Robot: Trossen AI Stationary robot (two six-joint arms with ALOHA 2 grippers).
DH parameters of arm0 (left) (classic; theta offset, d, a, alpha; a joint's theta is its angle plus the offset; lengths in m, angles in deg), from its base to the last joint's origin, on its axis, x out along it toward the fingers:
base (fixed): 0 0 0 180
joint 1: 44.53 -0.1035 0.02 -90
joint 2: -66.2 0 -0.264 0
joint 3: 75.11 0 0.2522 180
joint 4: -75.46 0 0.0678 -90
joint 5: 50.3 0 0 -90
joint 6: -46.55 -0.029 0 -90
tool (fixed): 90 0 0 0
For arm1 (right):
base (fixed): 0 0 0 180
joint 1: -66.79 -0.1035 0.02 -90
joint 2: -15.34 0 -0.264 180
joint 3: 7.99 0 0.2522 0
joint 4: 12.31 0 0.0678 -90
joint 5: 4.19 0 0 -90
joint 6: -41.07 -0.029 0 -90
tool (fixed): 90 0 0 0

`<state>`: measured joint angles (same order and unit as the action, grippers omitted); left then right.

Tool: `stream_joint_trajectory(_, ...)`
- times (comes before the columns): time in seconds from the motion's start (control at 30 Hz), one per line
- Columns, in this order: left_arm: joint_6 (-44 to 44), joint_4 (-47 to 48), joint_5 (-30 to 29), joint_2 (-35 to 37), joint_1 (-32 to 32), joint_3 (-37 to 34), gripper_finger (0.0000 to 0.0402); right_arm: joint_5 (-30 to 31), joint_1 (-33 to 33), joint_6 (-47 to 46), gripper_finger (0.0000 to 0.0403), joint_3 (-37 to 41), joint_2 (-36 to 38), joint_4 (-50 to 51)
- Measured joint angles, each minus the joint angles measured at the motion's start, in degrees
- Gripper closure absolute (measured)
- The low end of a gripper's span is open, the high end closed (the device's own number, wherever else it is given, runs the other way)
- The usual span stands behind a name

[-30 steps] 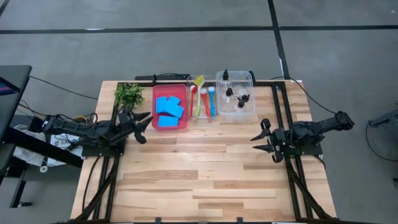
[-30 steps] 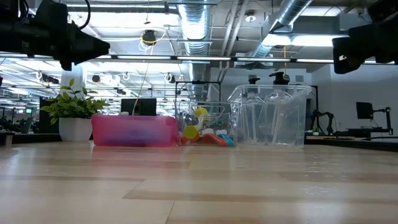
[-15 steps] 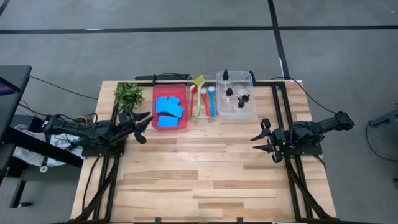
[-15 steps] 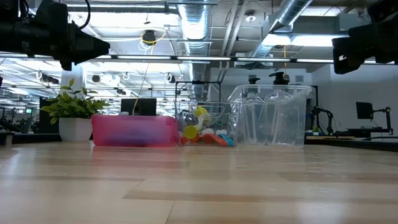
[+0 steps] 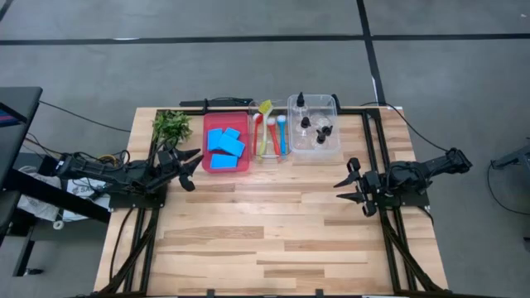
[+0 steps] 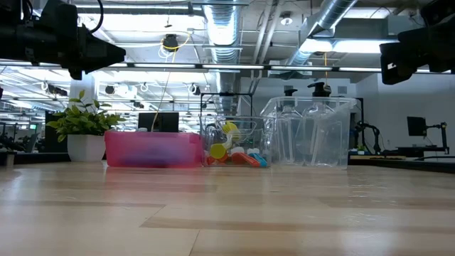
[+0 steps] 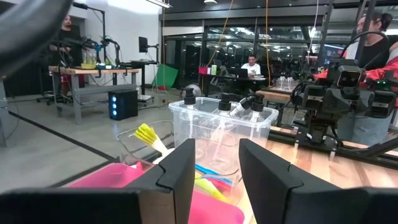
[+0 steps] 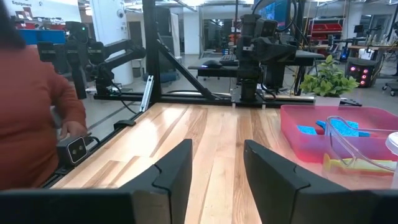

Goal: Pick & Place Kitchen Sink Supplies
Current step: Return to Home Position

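Sponges: my blue sponges lie in the red bin at the table's far edge; that part looks finished.
Brushes: the brushes are in the slim clear tray beside it.
Bottles: the black-capped bottles stand in the clear bin.
Left gripper: fingers apart, empty, near the left edge.
Right gripper: fingers apart, empty, near the right edge.
Remaining: only parking both arms, I judge.

left claw spread, empty, arm folded | right claw spread, empty, arm folded
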<state>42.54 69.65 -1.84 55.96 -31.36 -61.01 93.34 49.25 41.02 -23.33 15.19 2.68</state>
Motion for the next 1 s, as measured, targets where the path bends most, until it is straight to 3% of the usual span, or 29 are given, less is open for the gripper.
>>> stream_joint_trajectory(1.0, 0.0, 0.0, 0.0, 0.0, 0.0, 0.0, 0.0275, 0.0, 0.0, 0.0, 0.0266, 0.0, 0.0, 0.0)
